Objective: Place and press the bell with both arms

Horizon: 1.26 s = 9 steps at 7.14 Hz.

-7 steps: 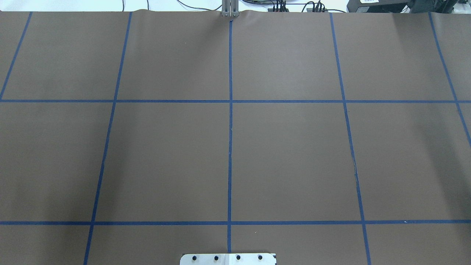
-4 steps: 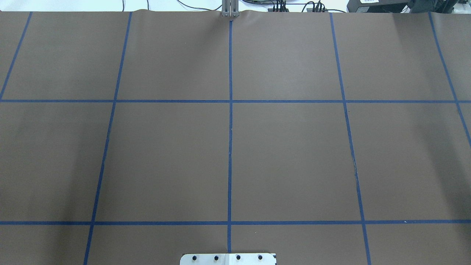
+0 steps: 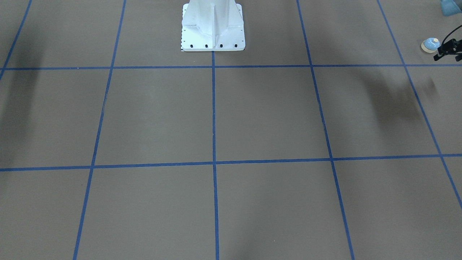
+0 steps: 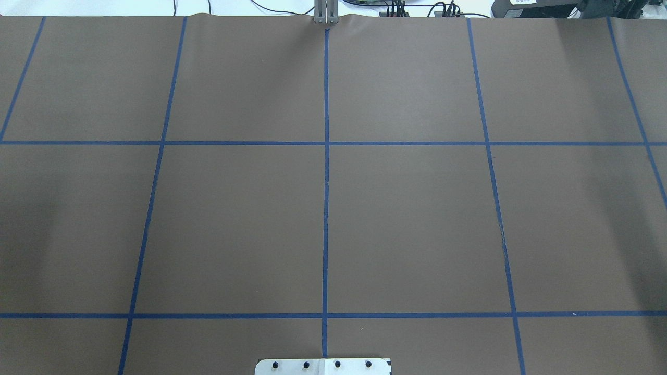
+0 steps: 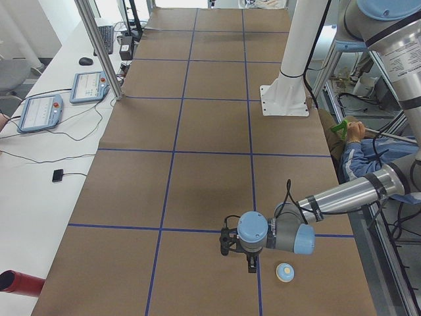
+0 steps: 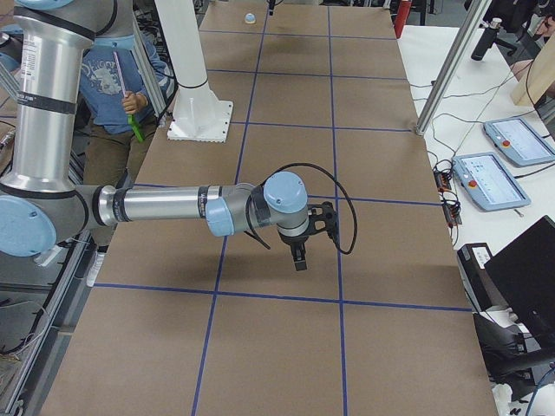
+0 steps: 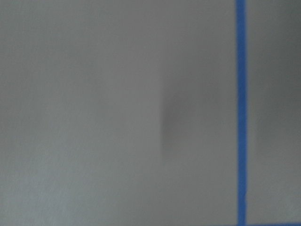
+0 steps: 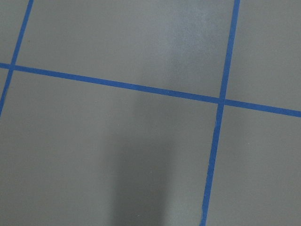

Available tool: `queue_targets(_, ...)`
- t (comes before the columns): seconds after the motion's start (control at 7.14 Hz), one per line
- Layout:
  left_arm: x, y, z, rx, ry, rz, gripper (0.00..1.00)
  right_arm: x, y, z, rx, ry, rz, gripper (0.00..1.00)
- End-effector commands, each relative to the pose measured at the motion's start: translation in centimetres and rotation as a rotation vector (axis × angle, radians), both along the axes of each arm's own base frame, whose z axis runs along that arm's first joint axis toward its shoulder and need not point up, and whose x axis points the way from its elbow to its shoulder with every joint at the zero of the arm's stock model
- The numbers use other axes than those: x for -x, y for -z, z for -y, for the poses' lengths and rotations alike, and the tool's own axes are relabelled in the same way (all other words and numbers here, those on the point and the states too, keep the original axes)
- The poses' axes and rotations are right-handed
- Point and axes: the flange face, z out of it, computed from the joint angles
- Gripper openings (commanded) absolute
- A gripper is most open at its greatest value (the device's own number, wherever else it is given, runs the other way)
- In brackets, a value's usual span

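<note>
Two grips I cannot tell: left tool (image 5: 250, 264), right tool (image 6: 298, 258), above blue-taped brown table (image 4: 417, 208).

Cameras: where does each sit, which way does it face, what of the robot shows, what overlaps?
Exterior left: table end, looking along it; left arm, left gripper near the bell.
Exterior right: opposite end, looking back; right arm, right gripper; bell far off.
Front-facing: across from robot, steeply down; pedestal, left gripper's edge.
Overhead: behind robot, forward-down; only pedestal's base plate.
Left wrist: close over table, blurred; no body.
Right wrist: above tape crossing; no body.
Shared: side views and front-facing all show the bell.
</note>
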Motion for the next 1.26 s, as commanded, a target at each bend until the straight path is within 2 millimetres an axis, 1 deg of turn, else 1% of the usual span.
queue_targets(0.0, 2.0, -1.4, -10.8, 0.013, 0.038, 0.006, 1.00, 0.7, 0.2, -0.1, 0.034, -0.018, 0.014, 1.00)
queue_targets(0.14, 2.4, -1.5, -12.8, 0.014, 0.040, 0.013, 1.00, 1.2, 0.1, -0.2, 0.037, -0.006, 0.015, 1.00)
queue_targets(0.42, 2.2, -1.8, -12.7, 0.007, 0.001, 0.026, 1.00, 1.5, -0.4, -1.1, 0.060, 0.003, 0.039, 1.00)
queue_targets(0.56, 2.0, -1.9, -12.5, 0.015, -0.018, 0.030, 1.00, 1.7, -0.4, -1.1, 0.060, 0.008, 0.039, 1.00)
queue_targets(0.7, 1.1, -1.7, -10.6, -0.002, -0.041, 0.024, 1.00, 1.8, -0.4, -1.0, 0.061, 0.010, 0.039, 1.00)
queue_targets(0.84, 0.3, -2.2, -8.9, 0.000, -0.074, 0.057, 1.00, 1.8, -0.4, -1.1, 0.061, 0.010, 0.039, 1.00)
queue_targets(0.98, 0.5, -3.2, -9.2, 0.001, -0.084, 0.088, 1.00, 1.9, -0.4, -1.1, 0.069, 0.007, 0.040, 1.00)
queue_targets(1.12, 0.2, -3.2, -8.5, -0.005, -0.086, 0.086, 1.00, 2.3, -0.4, -1.1, 0.073, 0.011, 0.041, 1.00)
